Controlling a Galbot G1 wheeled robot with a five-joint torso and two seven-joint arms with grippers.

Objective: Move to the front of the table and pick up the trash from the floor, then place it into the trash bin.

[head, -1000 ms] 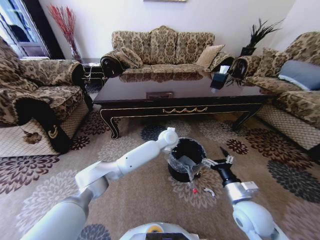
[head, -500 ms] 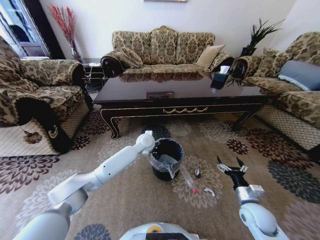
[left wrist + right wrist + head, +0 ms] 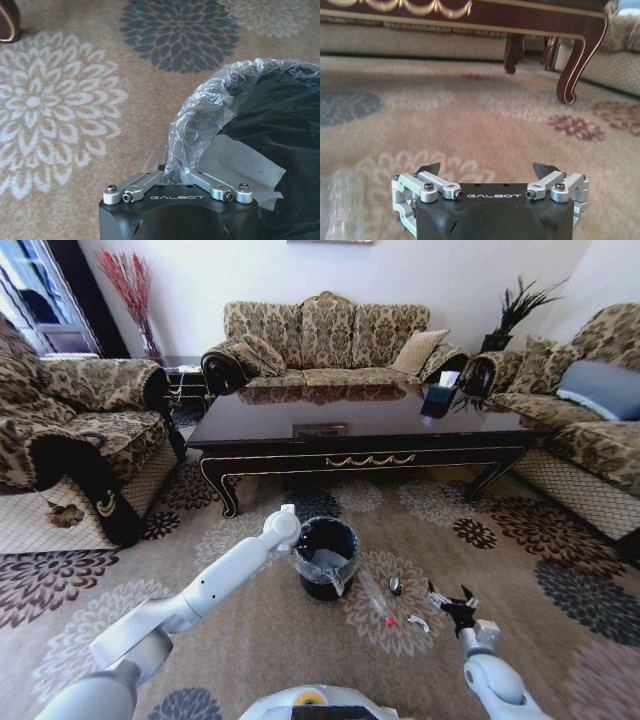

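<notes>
Home living room, patterned sofas [image 3: 325, 335], coffee table [image 3: 360, 420], carpet [image 3: 560, 540]

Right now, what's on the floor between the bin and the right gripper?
In the head view, between the bin and the open right gripper lie the bottle, a dark piece and a white paper bit.

Black trash bin [image 3: 322, 558]; beige floral floor [image 3: 560, 570]; dark glossy table [image 3: 360, 420].

The left hand [image 3: 292, 540] is hidden behind its own wrist at the trash bin [image 3: 325, 558], the small dark piece [image 3: 395, 586] is too small to identify, and the frame on the wall is cut off by the picture's upper edge.
</notes>
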